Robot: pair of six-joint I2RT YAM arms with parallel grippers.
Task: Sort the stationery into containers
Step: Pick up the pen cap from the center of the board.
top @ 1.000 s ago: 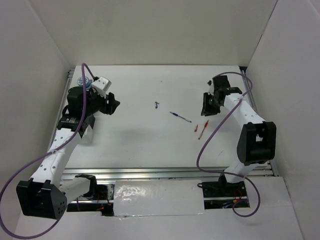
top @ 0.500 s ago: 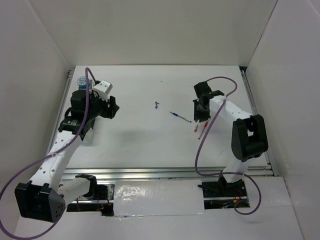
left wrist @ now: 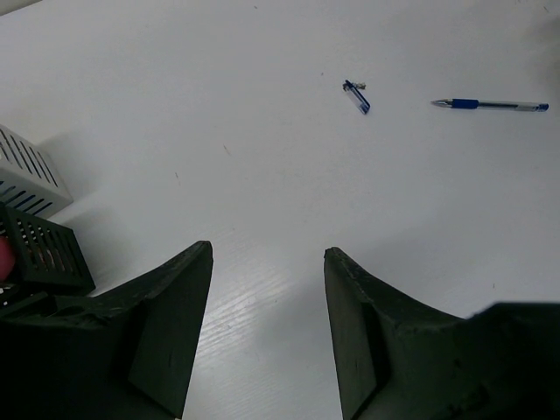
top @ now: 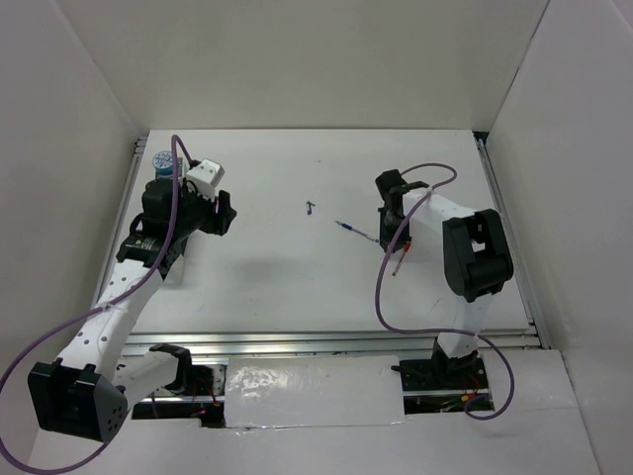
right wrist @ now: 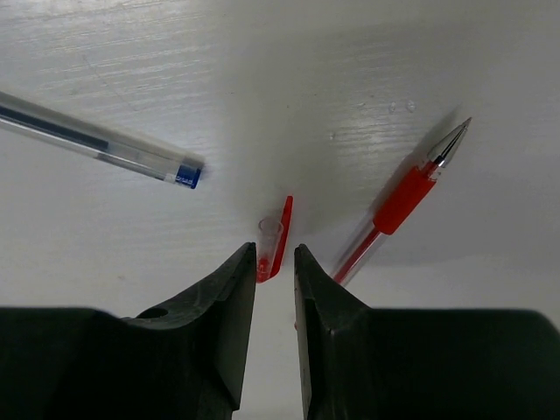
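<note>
The right end effector (right wrist: pixel 275 261) hangs low over the desk (left wrist: pixel 262 166), its fingers narrowly apart with the near end of the short red cap (right wrist: pixel 275 229) in the gap. The red pen (right wrist: pixel 398 206) lies just right of it and the blue pen (right wrist: pixel 96 144) to the left. The left end effector (left wrist: pixel 267 252) is spread and empty. Beside it stand a white slotted box (left wrist: pixel 26 179) and a black mesh box (left wrist: pixel 44 254); something pink shows at the mesh box's edge.

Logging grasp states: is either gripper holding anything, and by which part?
The left gripper is open and empty. The right gripper straddles the near end of the red pen cap; whether it clamps it cannot be told.
</note>
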